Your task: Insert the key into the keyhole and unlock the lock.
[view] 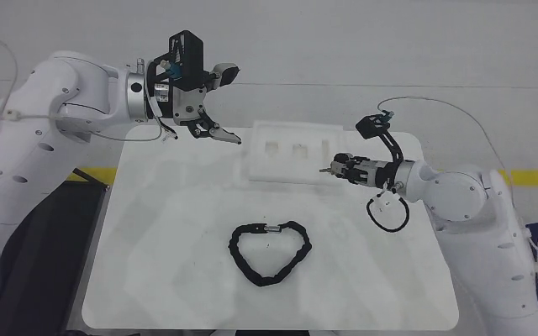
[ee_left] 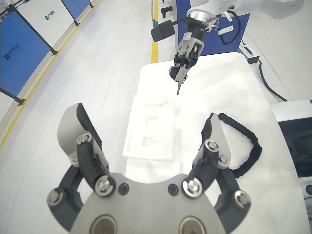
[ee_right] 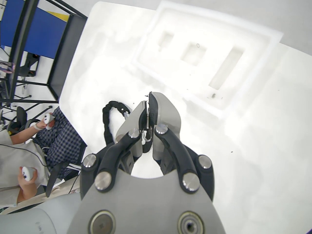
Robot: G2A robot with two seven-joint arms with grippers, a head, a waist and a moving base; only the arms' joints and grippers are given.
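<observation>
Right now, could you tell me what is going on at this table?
The right gripper is shut on a small metal key with a black head, held above the white table near the white foam tray. The black fabric-covered chain lock lies looped mid-table, untouched. The left gripper hovers open.

Dark logo lettering on blue panel (ee_left: 20, 49), black lettering on white panel (ee_left: 46, 19)

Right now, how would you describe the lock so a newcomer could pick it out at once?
On the white rectangular table, look nearer the robot than the white foam tray with three recesses. There lies a black fabric-sleeved chain lock, curled into a closed loop and joined by a short silver metal barrel. It is the only dark thing lying on the tabletop.
</observation>
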